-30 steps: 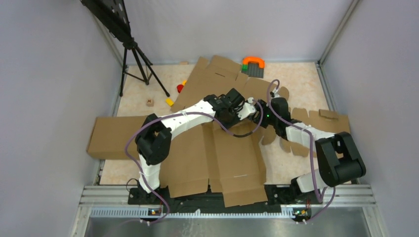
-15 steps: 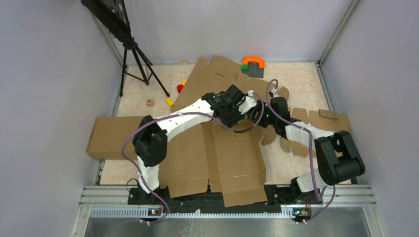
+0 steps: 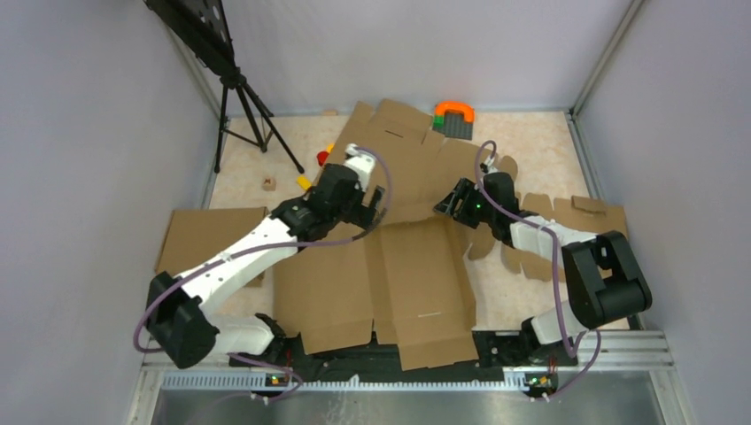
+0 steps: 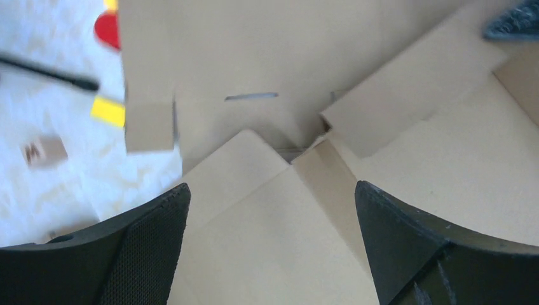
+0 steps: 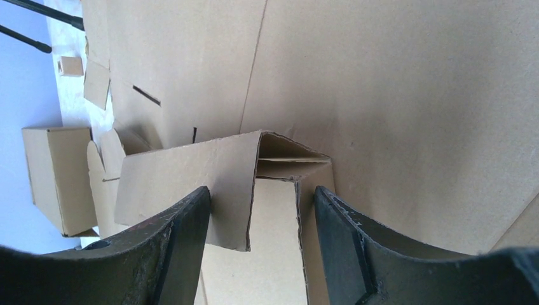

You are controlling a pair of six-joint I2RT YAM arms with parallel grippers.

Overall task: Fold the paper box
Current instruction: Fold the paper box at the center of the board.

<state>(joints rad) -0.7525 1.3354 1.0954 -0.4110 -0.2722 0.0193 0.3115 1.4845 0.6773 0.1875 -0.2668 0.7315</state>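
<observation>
The left gripper [image 4: 270, 190] hangs with its two black fingers [image 4: 146, 248] spread wide and nothing between them. It is above the paper box [image 3: 421, 274], at a spot where several panels meet near a short slit [image 4: 251, 96]. The right gripper [image 5: 260, 190] has its jaws partly apart on either side of a raised, doubled-over flap [image 5: 191, 171] of the same sheet. One finger overlaps the flap's edge, but whether the pads actually press on the cardboard cannot be told. Seen from above, the two grippers sit over the middle of the sheet, the left one toward its left edge, the right one toward its right edge, well apart. The box lies mostly flat and unfolded across the table [image 3: 540, 142], reaching from the arm bases to near the far wall. A plain cardboard slab [image 3: 199, 243] lies to its left and cardboard scraps [image 3: 584, 217] lie to its right. Left of the left gripper are a red piece [image 3: 322, 159], a yellow block [image 3: 304, 183] and a small wooden cube [image 3: 268, 183]. An orange-and-green toy [image 3: 453, 115] sits at the sheet's far edge, and a black tripod [image 3: 235, 80] stands in the far left corner.
</observation>
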